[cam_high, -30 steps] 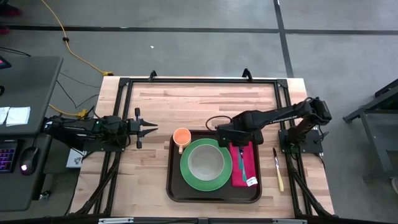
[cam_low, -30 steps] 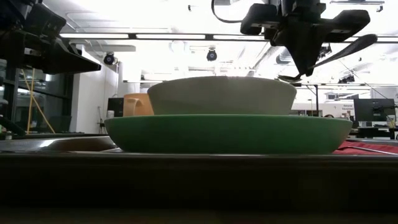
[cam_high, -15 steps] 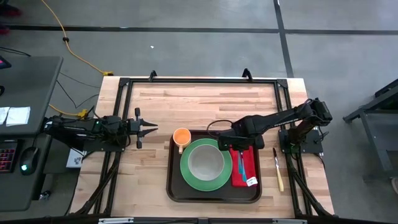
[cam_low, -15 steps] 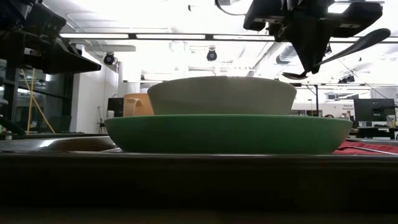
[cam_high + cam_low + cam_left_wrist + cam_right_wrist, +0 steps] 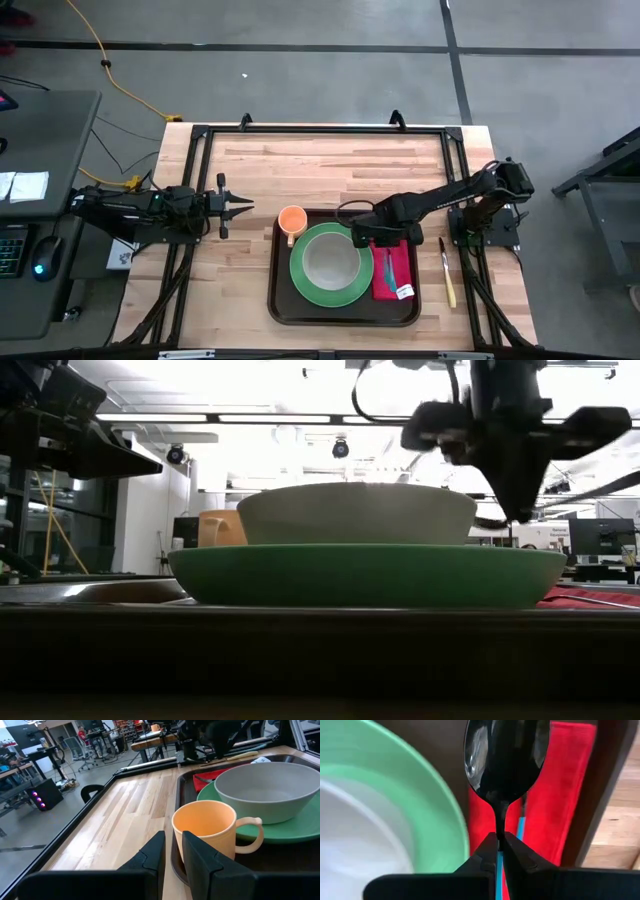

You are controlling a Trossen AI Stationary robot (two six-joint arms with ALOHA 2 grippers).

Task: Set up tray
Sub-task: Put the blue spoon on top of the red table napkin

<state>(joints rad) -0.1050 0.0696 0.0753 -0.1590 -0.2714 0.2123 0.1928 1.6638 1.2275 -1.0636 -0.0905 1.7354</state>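
Observation:
The dark brown tray (image 5: 283, 306) lies on the wooden table. It holds a green plate (image 5: 300, 276) with a pale bowl (image 5: 330, 260), an orange mug (image 5: 291, 219) and a red napkin (image 5: 402, 268) with a blue-handled fork (image 5: 388, 263). My right gripper (image 5: 376, 240) points down above the napkin's far end, beside the plate's right rim, shut on a spoon (image 5: 505, 760). At the table's left, my left gripper (image 5: 173, 854) lies level, pointing at the mug. Its fingers stand a small gap apart with nothing between them. My right gripper pinches the spoon between its two fingers at the neck (image 5: 499, 836), where the dark metal meets the blue handle. The fingers come from above, pointing down. The spoon is lifted clear over the napkin and the plate's rim, its bowl sticking out beyond the fingers.
A knife with a pale handle (image 5: 447, 276) lies on the bare wood right of the tray. A black frame (image 5: 320, 129) runs along the table's far and side edges. Bare wood lies between the tray and the far rail.
My right gripper has sunk toward the napkin and shifted a little toward the table's near edge, still shut on the spoon, which has come down with it.

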